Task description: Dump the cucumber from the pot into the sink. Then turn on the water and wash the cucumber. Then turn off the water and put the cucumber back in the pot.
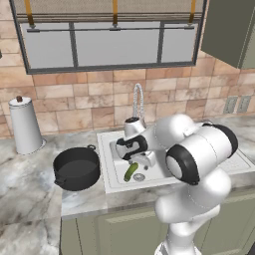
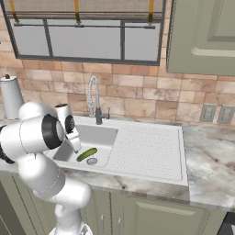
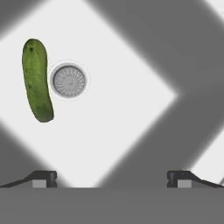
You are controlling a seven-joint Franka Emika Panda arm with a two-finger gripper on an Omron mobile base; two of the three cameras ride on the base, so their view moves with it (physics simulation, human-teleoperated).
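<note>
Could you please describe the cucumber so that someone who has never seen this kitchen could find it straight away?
Find the white sink set in the marble counter below the window. On its basin floor, beside the round metal drain, lies the cucumber: small, oblong and the only bright green thing there.

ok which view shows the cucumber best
The hand view: the cucumber lies whole and large on the sink floor beside the drain, unobstructed. In the left base view it is small but wholly visible. The right base view shows it small but clear.
</note>
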